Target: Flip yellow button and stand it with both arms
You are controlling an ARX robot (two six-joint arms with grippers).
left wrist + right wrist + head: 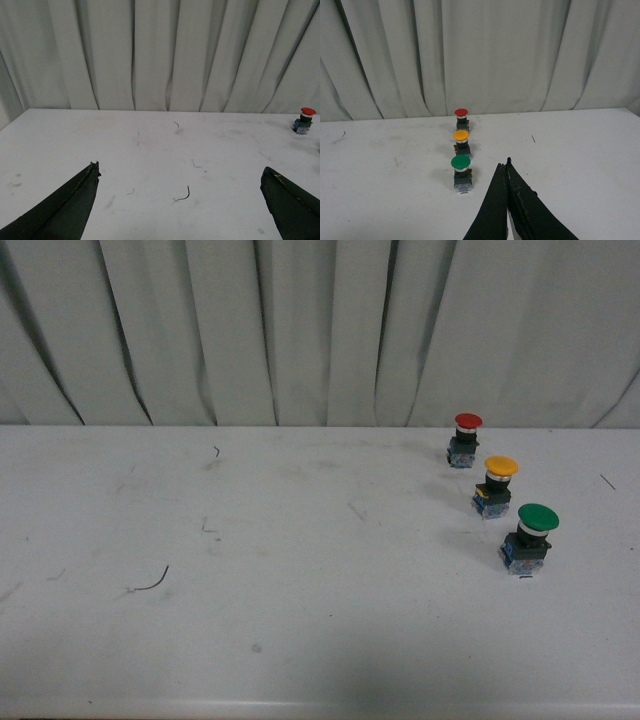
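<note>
The small yellow-capped push-button with black collar and blue-clear block base (496, 486), standing cap-up between red and green neighbours on the white worktop (300, 590), is judged light, rigid, top-heavy, best pinched at the collar; left gripper (180, 172) jaws spread, right gripper (508, 167) jaws closed, empty.

Left gripper (180, 172): two dark, nearly black fingers (65, 210) are showing in the left wrist view, wedge-shaped and tapering to narrow tips. The surface is looking matte, with pale scuffing and a ragged edge at the tip of one, and a few light flecks along the upper edge of the other.

Right gripper (507, 162): two fingers of the same black, long and blade-like, are narrowing to fine points. Their inner edges are looking rough and chipped, speckled with small pale marks. No cables, screws or printed markings are showing.
</note>
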